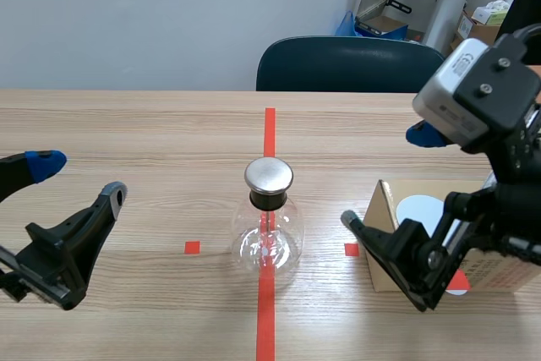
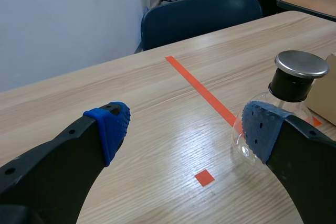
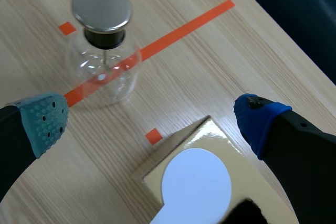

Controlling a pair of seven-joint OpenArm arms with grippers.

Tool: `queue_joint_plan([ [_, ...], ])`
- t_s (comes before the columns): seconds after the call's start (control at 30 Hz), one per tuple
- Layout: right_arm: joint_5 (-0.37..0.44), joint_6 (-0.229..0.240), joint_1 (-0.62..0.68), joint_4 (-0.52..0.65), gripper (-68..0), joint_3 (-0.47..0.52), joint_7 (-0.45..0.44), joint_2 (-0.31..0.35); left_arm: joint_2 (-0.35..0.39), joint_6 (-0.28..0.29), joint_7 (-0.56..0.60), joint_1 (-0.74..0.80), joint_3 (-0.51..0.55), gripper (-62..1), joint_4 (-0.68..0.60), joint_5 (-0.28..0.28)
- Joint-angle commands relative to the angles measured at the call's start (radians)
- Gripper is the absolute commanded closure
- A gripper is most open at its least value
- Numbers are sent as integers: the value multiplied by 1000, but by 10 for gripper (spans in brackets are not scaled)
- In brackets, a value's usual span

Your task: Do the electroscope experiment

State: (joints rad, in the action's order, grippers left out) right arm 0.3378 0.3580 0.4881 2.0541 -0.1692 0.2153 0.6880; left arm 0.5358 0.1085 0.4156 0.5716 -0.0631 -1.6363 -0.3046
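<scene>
Where the long tape line (image 1: 270,133) runs down the middle of the counter (image 1: 127,124), a glass flask (image 1: 269,238) is noted at the centre of the frame, standing upright on the line. It is closed by a black stopper (image 1: 269,200) and topped by a round metal cap (image 1: 269,175). A thin rod (image 3: 106,59) is seen hanging inside the glass. Two small tape squares are marked level with the flask, one to each side.

Left tool (image 1: 80,177): recorded at the lower left of the frame, raised over the counter and well apart from the flask. Its fingers are partly open and nothing is gripped. From its own camera the left tool (image 2: 184,127) is seen part open, with the flask (image 2: 262,124) ahead and partly hidden behind one blue pad (image 2: 260,129).

Right tool (image 1: 387,177): recorded at the right of the frame, raised, fingers wide apart, nothing gripped. It is held over a cardboard box (image 1: 385,243) at the lower right. In its own view, a white disc (image 3: 195,182) is seen lying on the box (image 3: 210,132), below the right tool (image 3: 152,119) and between its fingers. No contact with the disc can be made out. The flask (image 3: 105,72) is placed ahead, near the grey-green pad (image 3: 47,121).

A dark chair (image 1: 347,63) is noted at top centre, behind the counter's far edge.
</scene>
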Motion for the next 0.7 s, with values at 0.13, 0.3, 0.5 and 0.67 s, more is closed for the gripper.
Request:
queue_joint_plan([
  [0.13,7,-27,-8,14,-679,13,-11,16,-25,-19,-29,-33,0,-467,-11,30],
  [0.3,22,-84,-6,14,-679,13,-25,16,-26,-32,-55,-40,0,-467,-32,29],
  [0.5,34,-115,-6,14,-679,13,-82,16,-26,-56,-77,-40,0,-467,-80,29],
  [0.67,37,-115,-6,14,-679,13,-93,16,-29,-71,-112,-40,0,-467,-100,29],
])
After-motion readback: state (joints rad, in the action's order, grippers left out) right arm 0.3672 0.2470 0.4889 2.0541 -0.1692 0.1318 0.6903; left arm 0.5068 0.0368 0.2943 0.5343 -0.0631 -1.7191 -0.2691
